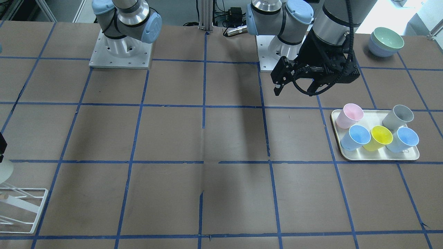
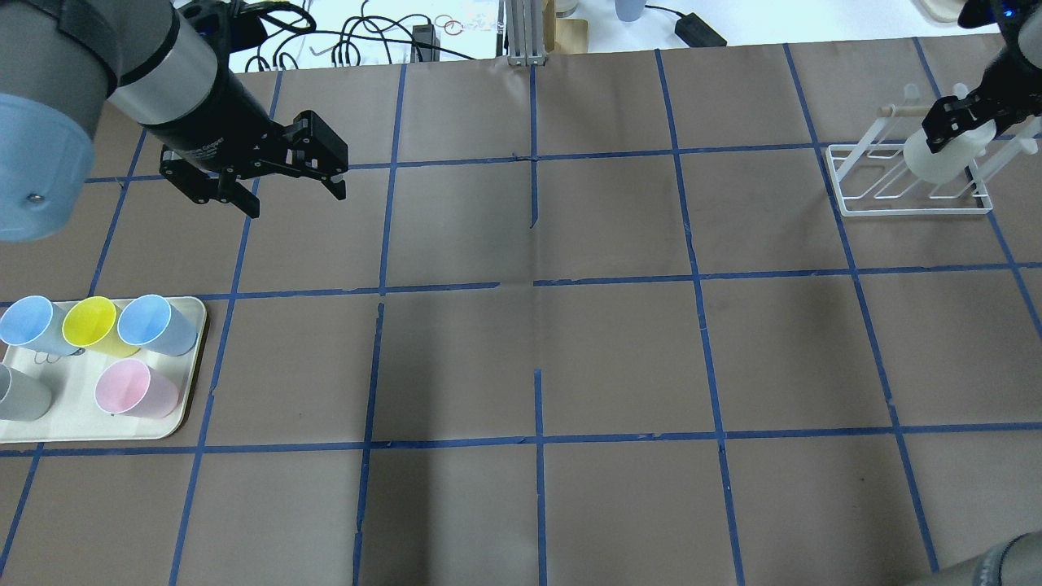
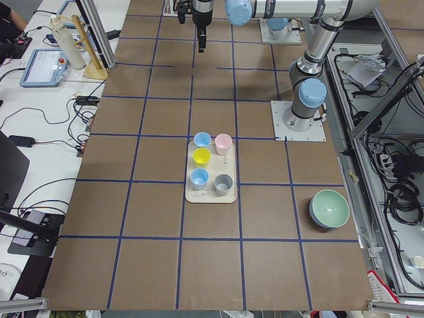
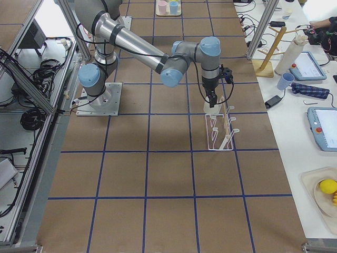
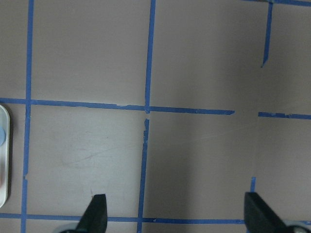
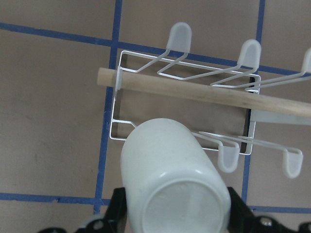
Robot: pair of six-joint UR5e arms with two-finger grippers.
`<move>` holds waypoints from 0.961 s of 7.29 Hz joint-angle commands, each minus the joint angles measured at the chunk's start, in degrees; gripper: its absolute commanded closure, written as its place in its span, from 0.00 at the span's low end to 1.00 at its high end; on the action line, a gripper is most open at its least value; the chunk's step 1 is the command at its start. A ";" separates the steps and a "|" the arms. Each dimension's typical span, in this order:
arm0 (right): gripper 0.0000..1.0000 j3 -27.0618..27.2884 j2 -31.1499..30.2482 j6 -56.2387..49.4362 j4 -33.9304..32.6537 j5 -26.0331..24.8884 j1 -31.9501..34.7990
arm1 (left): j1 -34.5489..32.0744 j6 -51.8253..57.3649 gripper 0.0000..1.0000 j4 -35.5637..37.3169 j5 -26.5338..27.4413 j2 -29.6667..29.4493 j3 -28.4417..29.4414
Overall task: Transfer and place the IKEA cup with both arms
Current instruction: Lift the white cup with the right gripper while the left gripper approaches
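Front-facing view: left claw (image 1: 295,90) hangs above the brown tabletop (image 1: 173,138) with its blue tape grid, fingers spread, nothing between them. Near it is a cream rectangular plastic tray (image 1: 377,157) carrying a pink cup (image 1: 349,116), grey cup (image 1: 398,117), yellow cup (image 1: 378,137) and two blue cups (image 1: 355,137). The plain off-white tapered plastic IKEA cup (image 1: 5,170) is cut off by the view's left edge. It sits right under a black bit of the right claw (image 1: 1,143) and above a white wire rack (image 1: 24,207).

Overhead view: left claw (image 2: 295,199) spread wide, well apart from the IKEA cup. Right claw (image 2: 961,122) pinches the IKEA cup (image 2: 936,159) by its sides, and the cup hangs below the claw over the rack (image 2: 912,210).

Exterior left: left claw (image 3: 201,36) points down, well beyond the tray (image 3: 211,197).

Exterior right: right claw (image 4: 212,92) points straight down. IKEA cup (image 4: 210,107) is directly under it, at the rack's (image 4: 221,142) far end in this view.

Left wrist: two fingertips (image 5: 98,213) wide apart with bare tabletop between. Tray edge (image 5: 4,155) shows at the left border.

Right wrist: IKEA cup (image 6: 170,170) at bottom centre, closed base toward the camera, black fingers (image 6: 116,213) pressed on both sides. Rack (image 6: 179,36) and its wooden rod (image 6: 204,92) lie beneath. Cannot tell if the cup touches a peg.
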 commanded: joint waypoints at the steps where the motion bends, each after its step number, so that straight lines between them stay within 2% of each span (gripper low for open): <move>1: 0.74 0.04 -3.04 -0.17 2.60 -0.16 0.08 | 7.15 7.50 0.00 -4.74 -8.25 0.32 -0.34; 2: 0.73 0.04 -4.10 -0.17 2.78 -0.16 0.08 | 10.14 11.29 0.00 -7.63 -11.94 0.24 -1.03; 4: 0.74 0.21 -7.08 -0.26 5.93 2.19 1.39 | 14.12 15.54 0.00 -8.88 -20.38 0.41 -4.63; 5: 0.75 0.21 -7.44 -0.18 9.60 8.30 3.49 | 14.13 14.93 0.00 -9.41 -28.85 -0.11 -5.86; 6: 0.78 0.13 -7.45 0.09 15.04 13.93 5.60 | 13.34 15.19 0.00 -9.41 -34.85 -0.72 -6.74; 7: 0.78 0.21 -7.53 0.09 15.87 18.78 7.36 | 10.90 14.58 0.00 -9.41 -40.13 -0.38 -6.84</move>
